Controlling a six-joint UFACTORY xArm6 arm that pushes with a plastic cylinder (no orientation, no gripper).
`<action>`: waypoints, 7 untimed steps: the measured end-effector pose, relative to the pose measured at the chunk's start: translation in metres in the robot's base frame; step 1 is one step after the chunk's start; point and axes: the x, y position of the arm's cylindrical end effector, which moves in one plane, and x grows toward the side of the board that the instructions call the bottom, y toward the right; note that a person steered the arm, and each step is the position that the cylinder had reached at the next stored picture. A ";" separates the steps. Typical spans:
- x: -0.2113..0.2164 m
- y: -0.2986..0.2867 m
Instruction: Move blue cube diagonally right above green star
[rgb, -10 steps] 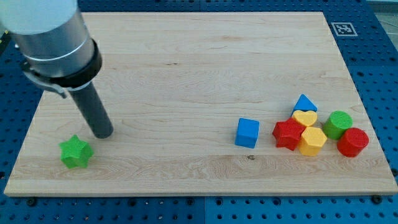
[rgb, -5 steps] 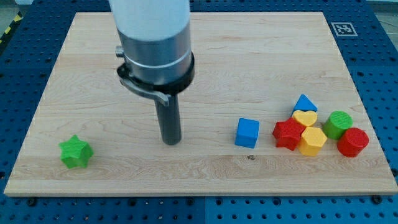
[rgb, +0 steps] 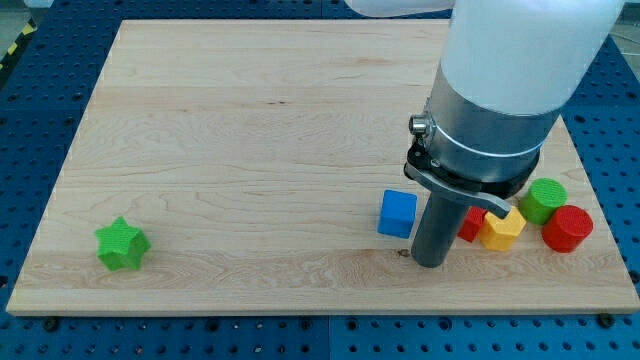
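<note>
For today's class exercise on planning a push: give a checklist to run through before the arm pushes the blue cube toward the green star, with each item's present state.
1. My tip in view: ok.
2. Tip on blue cube's right side, to push left: ok, just below-right.
3. Tip touching cube: not yet.
4. Path across board to green star free of blocks: ok.
5. Cube already right above star: not ok, far to its right.
6. Red block behind rod untouched: ok.
</note>
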 end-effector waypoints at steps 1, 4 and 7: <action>-0.014 0.000; -0.023 -0.005; -0.038 -0.012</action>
